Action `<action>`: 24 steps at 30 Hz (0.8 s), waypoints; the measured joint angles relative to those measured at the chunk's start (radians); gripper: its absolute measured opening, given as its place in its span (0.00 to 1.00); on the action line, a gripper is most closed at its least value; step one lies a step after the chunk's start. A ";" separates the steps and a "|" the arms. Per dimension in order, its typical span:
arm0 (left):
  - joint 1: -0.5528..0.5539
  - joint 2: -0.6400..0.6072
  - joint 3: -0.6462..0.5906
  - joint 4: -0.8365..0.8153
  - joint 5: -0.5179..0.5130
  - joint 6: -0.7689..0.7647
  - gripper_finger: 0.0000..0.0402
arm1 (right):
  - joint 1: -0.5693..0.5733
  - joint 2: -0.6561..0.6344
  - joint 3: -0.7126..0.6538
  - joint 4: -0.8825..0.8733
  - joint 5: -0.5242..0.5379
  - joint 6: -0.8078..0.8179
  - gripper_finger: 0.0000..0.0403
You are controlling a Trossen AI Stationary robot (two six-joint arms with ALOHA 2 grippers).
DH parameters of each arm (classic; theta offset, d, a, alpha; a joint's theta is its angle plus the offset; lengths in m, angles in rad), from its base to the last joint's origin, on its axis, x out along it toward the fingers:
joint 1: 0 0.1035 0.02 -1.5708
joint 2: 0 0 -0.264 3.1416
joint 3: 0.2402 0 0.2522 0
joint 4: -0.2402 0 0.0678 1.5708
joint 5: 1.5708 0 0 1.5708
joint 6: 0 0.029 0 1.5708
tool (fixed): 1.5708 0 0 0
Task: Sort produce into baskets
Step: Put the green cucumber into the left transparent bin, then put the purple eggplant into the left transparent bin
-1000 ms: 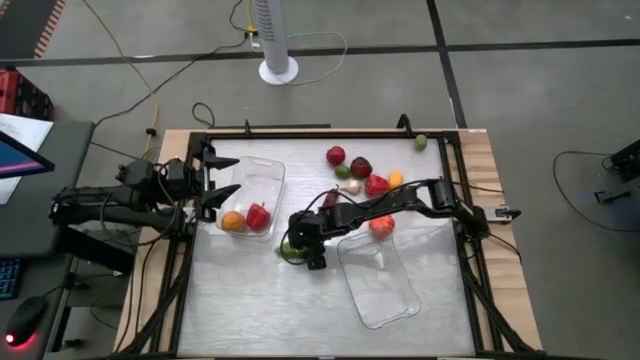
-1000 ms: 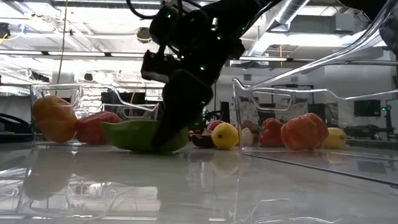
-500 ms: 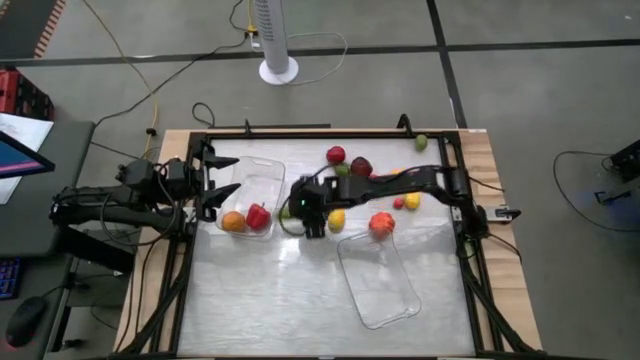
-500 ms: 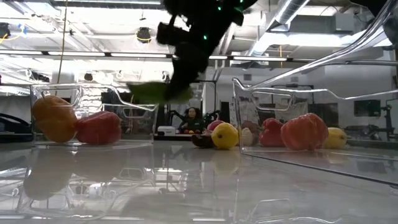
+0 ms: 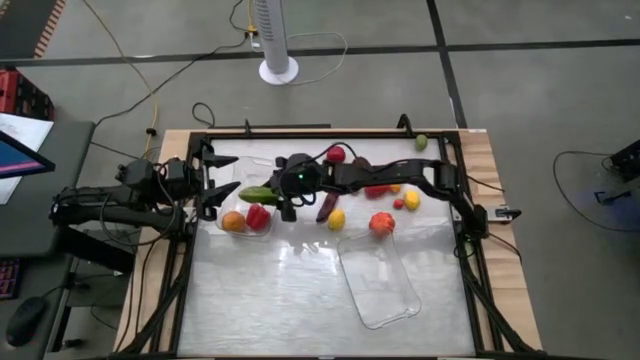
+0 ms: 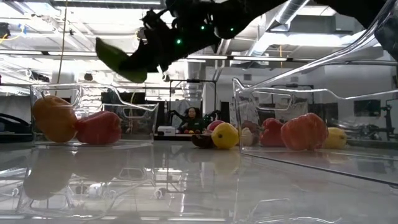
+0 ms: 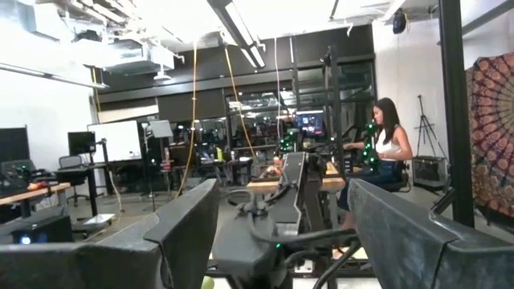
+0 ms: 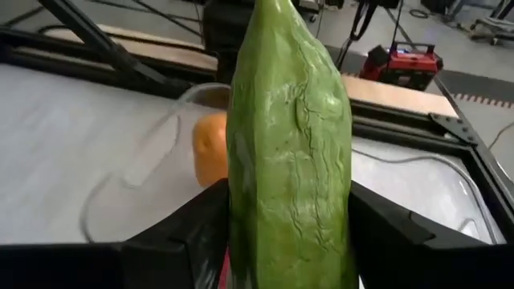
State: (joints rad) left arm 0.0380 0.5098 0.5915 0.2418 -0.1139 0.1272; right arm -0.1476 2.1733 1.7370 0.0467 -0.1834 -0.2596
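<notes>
Landmark: the clear rectangular plastic basket (image 5: 262,168) on the left arm's side of the white table (image 5: 260,290). Nearest the low camera, well apart from that basket, a second clear plastic basket (image 5: 378,280) lies bare on the table, set at an angle. At its far corner sits a red-orange round fruit (image 5: 381,224), touching or just beside the rim, can't tell which. Inside the landmark basket, at its near end: a round orange fruit (image 5: 233,221) and a red pepper-like piece (image 5: 258,216), touching each other. Above the basket, the right gripper (image 5: 285,192) is clamped on a long green cucumber-like vegetable (image 5: 257,193), fingers tight on both sides, vegetable lifted clear over the basket with the free end aimed at the left arm; low view shows it raised above the rim (image 6: 121,61). Beside the landmark basket toward the table middle: dark maroon long piece (image 5: 327,206), small yellow fruit (image 5: 337,217), then another yellow piece (image 5: 411,200), loose on the table. Farther back: red round fruit (image 5: 336,154) near the far rail, small green fruit (image 5: 421,142) at the far corner. Left gripper (image 5: 222,177) waits at the basket's outer side, fingers spread wide, holding nothing.
</notes>
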 joint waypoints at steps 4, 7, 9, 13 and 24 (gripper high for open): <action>0.000 0.000 0.000 -0.002 0.000 0.000 0.66 | -0.008 0.024 0.032 -0.056 -0.002 -0.003 0.67; 0.000 0.000 0.000 -0.001 0.000 0.000 0.66 | -0.016 0.025 0.062 -0.112 -0.003 -0.002 0.73; 0.000 0.000 0.000 0.000 0.000 0.000 0.66 | -0.017 0.022 0.087 -0.156 -0.002 -0.003 0.78; 0.000 0.000 0.000 -0.007 0.000 -0.007 0.66 | -0.019 0.010 0.182 -0.443 0.070 -0.043 0.84; 0.000 0.000 0.000 -0.033 -0.003 0.003 0.66 | -0.038 -0.028 0.142 -0.935 0.078 -0.078 0.82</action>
State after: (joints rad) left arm 0.0380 0.5095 0.5911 0.2088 -0.1173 0.1307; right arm -0.1851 2.1456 1.8786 -0.8883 -0.1051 -0.3374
